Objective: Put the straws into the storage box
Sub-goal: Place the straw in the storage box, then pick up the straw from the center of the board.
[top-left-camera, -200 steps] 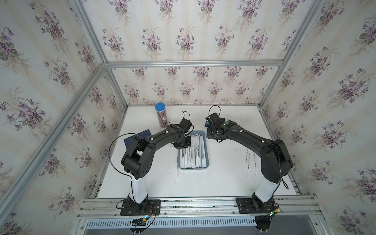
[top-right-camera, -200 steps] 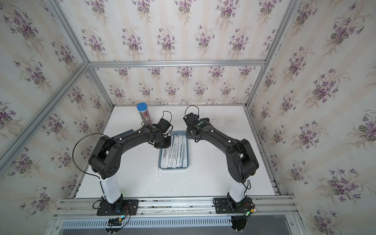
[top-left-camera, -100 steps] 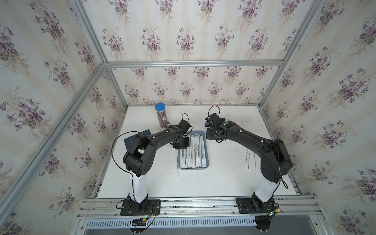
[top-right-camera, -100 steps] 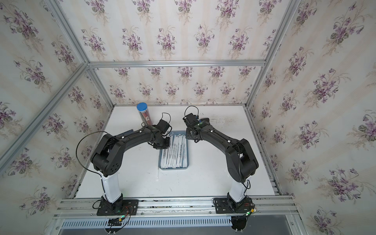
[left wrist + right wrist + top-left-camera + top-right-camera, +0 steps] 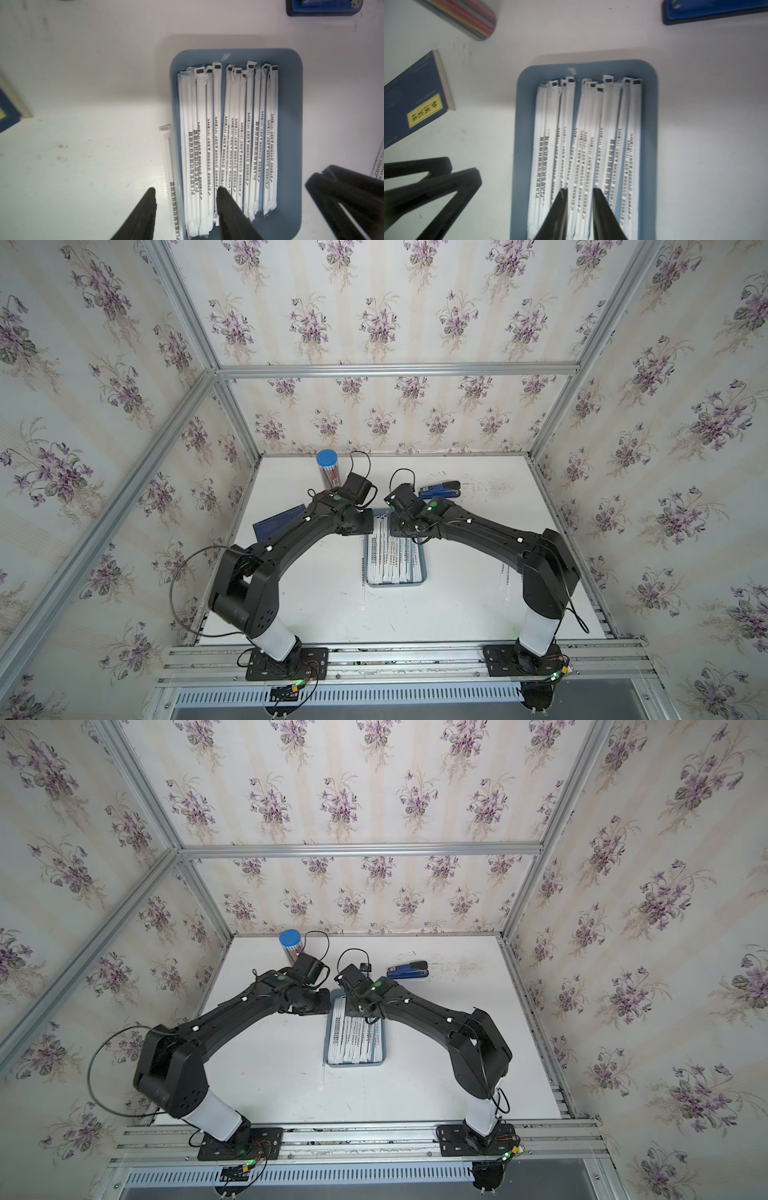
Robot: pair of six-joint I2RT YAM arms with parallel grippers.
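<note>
The grey-blue storage box (image 5: 291, 124) lies at mid-table, its rim (image 5: 423, 568) showing in both top views, with several white printed straws (image 5: 228, 135) side by side in it. One straw (image 5: 167, 158) lies on the table just outside the box's left rim (image 5: 363, 593). My left gripper (image 5: 186, 189) hangs open over that rim, straddling the outside straw and the leftmost straws in the box, holding nothing. My right gripper (image 5: 579, 190) hovers over the middle of the straws (image 5: 587, 145), its jaws a little apart with nothing clamped.
Two more straws (image 5: 505, 580) lie on the table to the right, by the right arm. A blue-capped pencil tube (image 5: 327, 468) and a blue stapler (image 5: 440, 490) stand behind the box, and a navy notebook (image 5: 276, 524) to its left. The two wrists nearly meet.
My left gripper's jaws have opened over the box's left edge. Both arms have moved, the left gripper upward and the right one in over the box.
</note>
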